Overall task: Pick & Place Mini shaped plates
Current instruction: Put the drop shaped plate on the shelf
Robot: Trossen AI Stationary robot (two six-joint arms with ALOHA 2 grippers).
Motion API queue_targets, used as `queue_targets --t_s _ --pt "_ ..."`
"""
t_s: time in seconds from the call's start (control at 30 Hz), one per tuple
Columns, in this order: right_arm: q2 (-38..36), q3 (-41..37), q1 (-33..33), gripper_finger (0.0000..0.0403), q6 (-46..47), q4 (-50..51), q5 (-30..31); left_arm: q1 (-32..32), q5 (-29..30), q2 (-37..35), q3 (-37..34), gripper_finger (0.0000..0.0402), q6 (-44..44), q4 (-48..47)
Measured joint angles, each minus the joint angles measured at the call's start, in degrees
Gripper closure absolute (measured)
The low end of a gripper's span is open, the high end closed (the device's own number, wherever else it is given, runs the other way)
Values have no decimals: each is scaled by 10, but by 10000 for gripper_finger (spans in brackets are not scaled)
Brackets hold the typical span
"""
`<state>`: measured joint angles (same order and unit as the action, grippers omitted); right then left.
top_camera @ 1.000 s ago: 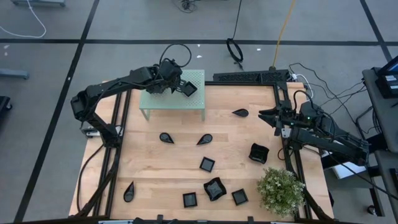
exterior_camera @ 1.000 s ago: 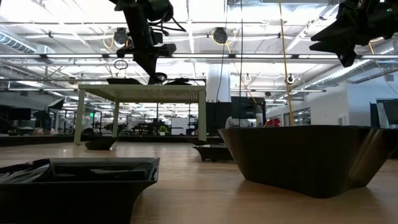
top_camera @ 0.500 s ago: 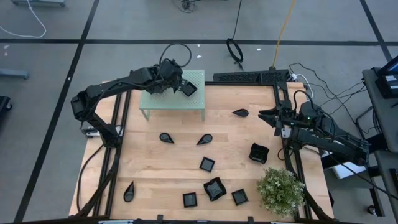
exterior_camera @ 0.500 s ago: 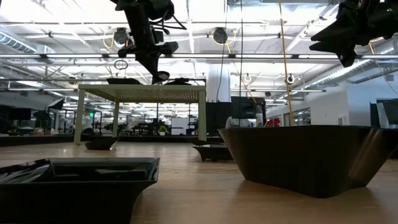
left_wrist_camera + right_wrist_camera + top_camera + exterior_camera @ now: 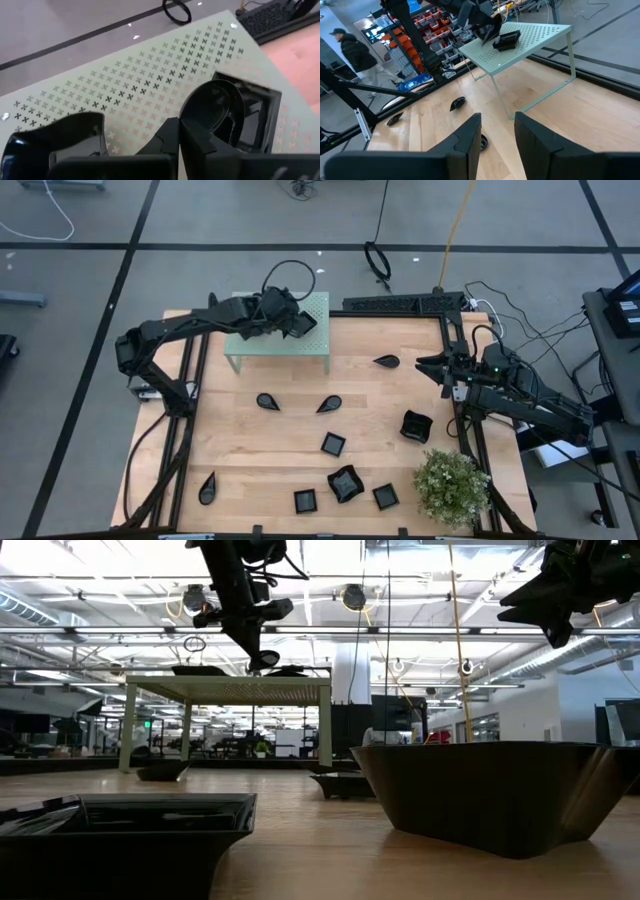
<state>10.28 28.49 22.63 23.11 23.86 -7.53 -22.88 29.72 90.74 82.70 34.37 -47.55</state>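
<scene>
L tool (image 5: 179, 131) over the green perforated platform (image 5: 318, 308), far-left part of the desk (image 5: 300, 425). Fingers pinched closed on the rim of a teardrop plate (image 5: 214, 109); the plate is held tilted, just above a square plate (image 5: 260, 107) that lies on the platform near its edge. Cannot tell if the two plates touch. Another glossy black dish (image 5: 55, 137) lies on the platform near the tool, on the other side.

Low view: L tool (image 5: 262, 658) hangs just above platform top.

R tool (image 5: 422, 364) parked above the desk's R edge, apart from all plates. Fingers (image 5: 465, 135) stand apart, nothing between them.

Rest of plates on desk, high view:
- teardrop (image 5: 387, 361) near far edge, closest to R tool
- two teardrops (image 5: 267, 401) and (image 5: 329, 404) mid-desk, in front of platform
- teardrop (image 5: 208, 487) near L front corner
- small square (image 5: 333, 444) centre
- two squares (image 5: 305, 501), (image 5: 385, 497) at front edge, w/ larger wavy-rim dish (image 5: 346, 482) between them
- second wavy-rim dish (image 5: 416, 425) R side, just behind potted plant (image 5: 452, 485)

R wrist view: a person in dark jacket (image 5: 355, 52) in room beyond the desk.
</scene>
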Motion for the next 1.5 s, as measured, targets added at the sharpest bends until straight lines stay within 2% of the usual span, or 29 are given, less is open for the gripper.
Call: queue_targets --t_s 0.27,0.43,0.57,0.73,1.03,1.5 --pt "0 0 0 298 0 0 0 9 8 -5 -1 386 1 -26" --pt "0 0 0 298 0 0 0 4 22 -8 -1 397 9 -64" --pt "0 0 0 298 0 0 0 -5 19 -9 -1 385 -15 -86" --pt "0 0 0 298 0 0 0 -6 -16 -9 -1 395 -42 -75" --pt "0 0 0 298 0 0 0 -1 -17 -9 -1 388 5 -98" --pt "0 0 0 298 0 0 0 -1 -40 17 0 394 20 -50"
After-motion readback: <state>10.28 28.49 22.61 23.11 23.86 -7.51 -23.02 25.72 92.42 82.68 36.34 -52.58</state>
